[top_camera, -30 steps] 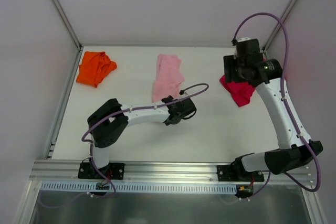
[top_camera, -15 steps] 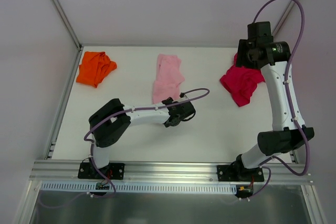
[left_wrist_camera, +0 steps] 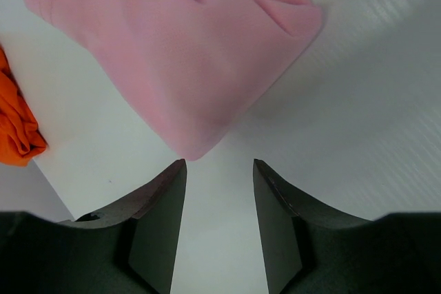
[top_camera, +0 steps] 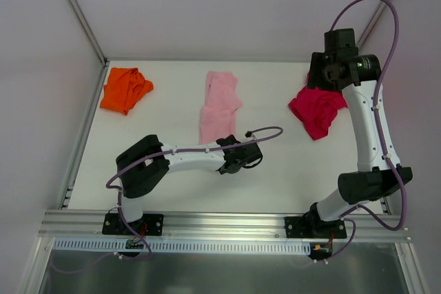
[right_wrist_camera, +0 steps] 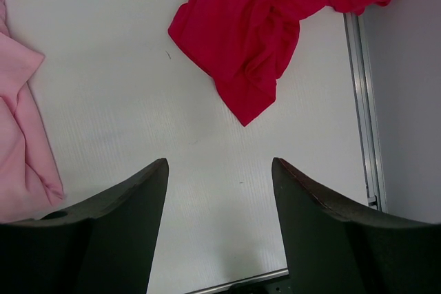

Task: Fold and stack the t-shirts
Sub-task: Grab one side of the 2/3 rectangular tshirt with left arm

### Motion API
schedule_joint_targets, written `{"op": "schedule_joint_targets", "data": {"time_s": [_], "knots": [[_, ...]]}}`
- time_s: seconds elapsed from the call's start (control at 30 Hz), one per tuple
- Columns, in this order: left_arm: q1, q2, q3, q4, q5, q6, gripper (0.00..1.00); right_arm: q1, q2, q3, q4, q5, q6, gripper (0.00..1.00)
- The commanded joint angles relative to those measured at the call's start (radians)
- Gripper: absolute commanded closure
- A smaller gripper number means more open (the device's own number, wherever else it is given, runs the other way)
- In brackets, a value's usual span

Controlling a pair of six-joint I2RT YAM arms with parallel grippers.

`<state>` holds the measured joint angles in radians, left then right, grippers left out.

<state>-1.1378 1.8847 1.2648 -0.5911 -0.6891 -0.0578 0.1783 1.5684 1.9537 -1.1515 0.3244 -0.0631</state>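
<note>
Plain light pink t-shirt (top_camera: 220, 105), plain bright orange t-shirt (top_camera: 125, 89), plain crimson red t-shirt (top_camera: 317, 111); white table (top_camera: 282, 163)

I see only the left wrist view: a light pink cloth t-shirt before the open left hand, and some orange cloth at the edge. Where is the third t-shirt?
Observer: The crumpled crimson red cloth t-shirt lies at the far right of the white table.
Operator: Is it held?
Observer: No. The right hand is open and empty, with bare table between its fingers.
Operator: Is the orange one folded?
Observer: No, the bright orange cloth t-shirt lies bunched in the far left corner.
</note>
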Motion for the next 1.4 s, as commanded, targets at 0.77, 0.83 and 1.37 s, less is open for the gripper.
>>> {"op": "schedule_joint_targets", "data": {"time_s": [0.77,0.83,1.37], "knots": [[0.07,0.099,0.047,0.169,-0.036,0.108,0.55,0.001,-0.159,-0.165,0.062,-0.073,-0.023,0.34],[0.075,0.108,0.047,0.169,-0.029,0.107,0.55,0.001,-0.162,-0.161,0.061,-0.071,-0.026,0.34],[0.085,0.149,0.074,0.013,0.06,-0.059,0.92,0.001,-0.197,-0.168,0.061,-0.031,-0.04,0.34]]}}
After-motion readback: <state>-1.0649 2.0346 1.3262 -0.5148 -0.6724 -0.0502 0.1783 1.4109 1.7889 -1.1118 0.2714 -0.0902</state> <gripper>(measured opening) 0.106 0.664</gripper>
